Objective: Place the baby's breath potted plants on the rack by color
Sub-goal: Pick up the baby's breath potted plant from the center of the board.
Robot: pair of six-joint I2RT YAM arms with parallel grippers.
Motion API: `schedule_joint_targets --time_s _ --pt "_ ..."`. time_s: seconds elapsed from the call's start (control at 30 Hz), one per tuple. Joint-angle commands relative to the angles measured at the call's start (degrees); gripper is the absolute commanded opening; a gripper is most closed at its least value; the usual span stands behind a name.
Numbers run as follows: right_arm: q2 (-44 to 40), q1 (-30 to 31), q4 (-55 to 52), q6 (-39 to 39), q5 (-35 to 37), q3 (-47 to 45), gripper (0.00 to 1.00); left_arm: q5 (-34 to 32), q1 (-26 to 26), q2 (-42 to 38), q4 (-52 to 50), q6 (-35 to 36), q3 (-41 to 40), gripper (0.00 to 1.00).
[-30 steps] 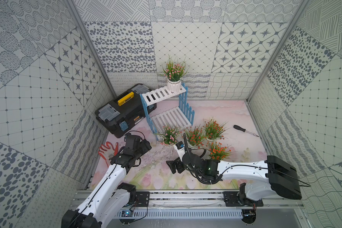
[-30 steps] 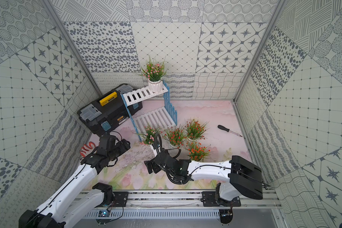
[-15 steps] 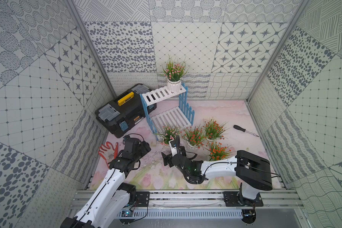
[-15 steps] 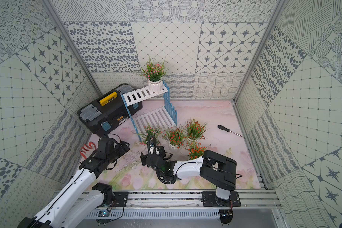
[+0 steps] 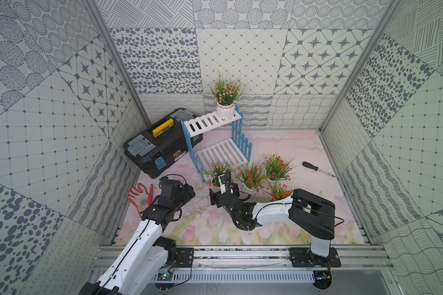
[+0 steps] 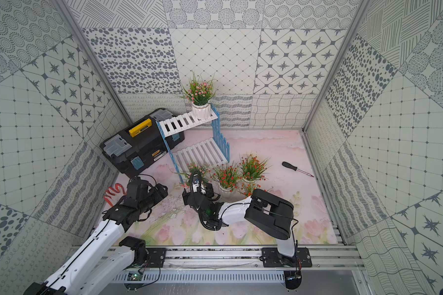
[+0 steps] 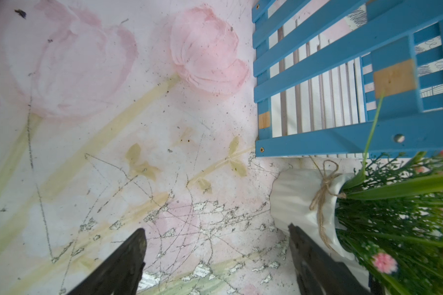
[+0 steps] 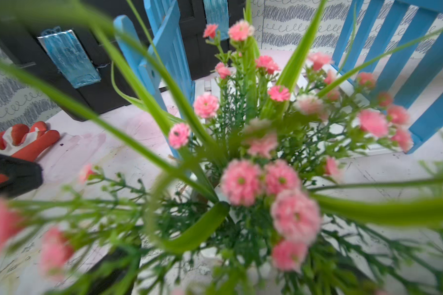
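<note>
The rack stands at the back with a pink baby's breath potted plant on its top shelf. A second pink plant stands on the mat by the rack's front foot. Three orange-red plants stand to its right. My right gripper is low at the floor plant's pot, and its blossoms fill the right wrist view, hiding the jaws. My left gripper is open over bare mat, one finger beside that plant's white pot.
A black toolbox with a yellow handle lies left of the rack. A red and white glove lies by the left wall. A screwdriver lies at the right. Patterned walls close in three sides.
My right arm has folded and swung its gripper forward to the pink plant on the mat. The left arm has shifted slightly, its jaws unchanged.
</note>
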Motion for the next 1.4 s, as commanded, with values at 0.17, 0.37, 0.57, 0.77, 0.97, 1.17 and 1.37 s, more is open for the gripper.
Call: schedule_joint_targets --time_s 0.17,0.37,0.57,0.77,0.97,1.17,1.37 --pt "3.80 -1.61 3.67 -1.10 -1.90 2.69 0.98 0.20 -0.18 -0.99 1.33 -0.09 -0.50 0.87" --pt "6.48 -1.95 6.89 -4.16 -2.77 3.33 0.98 0.26 -0.27 -1.38 1.25 0.04 -0.60 0.87" --pt "8.23 -3.39 12.96 -5.66 -4.11 2.06 0.98 0.22 -0.17 -1.99 1.14 0.01 -0.59 0.87" --pt "10.19 -4.20 14.36 -7.63 -4.91 3.47 0.98 0.31 -0.17 -2.66 0.81 0.13 -0.72 0.87" --pt "12.23 -5.03 17.03 -7.87 -5.25 3.94 0.98 0.29 -0.15 -3.02 0.72 0.17 -0.74 0.87" --pt "14.31 -5.89 21.54 -9.07 -5.85 4.42 0.98 0.40 -0.15 -3.33 0.63 0.06 -1.11 0.87" --pt "15.31 -7.14 22.44 -8.76 -6.25 5.66 0.98 0.37 -0.17 -3.50 0.51 0.00 -1.16 0.87"
